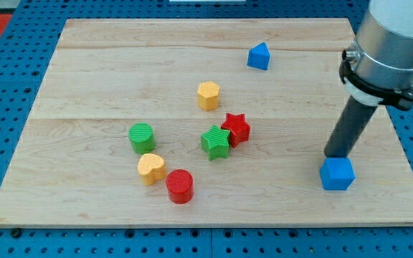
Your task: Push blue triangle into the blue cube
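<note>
Tip [338, 155] down just above blue cube [337, 174], touching or nearly so, near view's bottom right of table [106, 43]. Blue triangle [259, 56] well apart, toward view's top, w/ bare wood between. No end effector fitted, just rod, so no open/closed state to tell.

The wooden table [84, 50] carries eight blocks: blue triangle [259, 56], blue cube [336, 174], yellow hexagon [208, 95], red star [236, 129], green star [215, 142], green cylinder [142, 137], yellow heart [151, 168], red cylinder [180, 186] (six clustered centrally).
</note>
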{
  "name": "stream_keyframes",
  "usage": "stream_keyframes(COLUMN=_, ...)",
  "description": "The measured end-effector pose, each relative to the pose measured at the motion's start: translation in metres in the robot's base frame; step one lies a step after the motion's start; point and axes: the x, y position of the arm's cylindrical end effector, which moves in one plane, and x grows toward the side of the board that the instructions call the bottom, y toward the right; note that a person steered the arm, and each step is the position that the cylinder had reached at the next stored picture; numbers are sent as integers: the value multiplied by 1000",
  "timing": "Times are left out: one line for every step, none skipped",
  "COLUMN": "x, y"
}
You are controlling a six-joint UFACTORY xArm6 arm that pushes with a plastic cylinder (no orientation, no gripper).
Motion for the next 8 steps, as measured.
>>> stream_keyframes(x=16, y=8)
stream_keyframes(x=20, y=30)
stream_keyframes(x=7, y=35)
stream_keyframes(x=-84, y=34)
stream_keyframes(x=-187, y=34)
stream_keyframes(x=-264, y=33)
stream_keyframes(x=-287, y=3)
stream_keyframes(x=-278, y=-44)
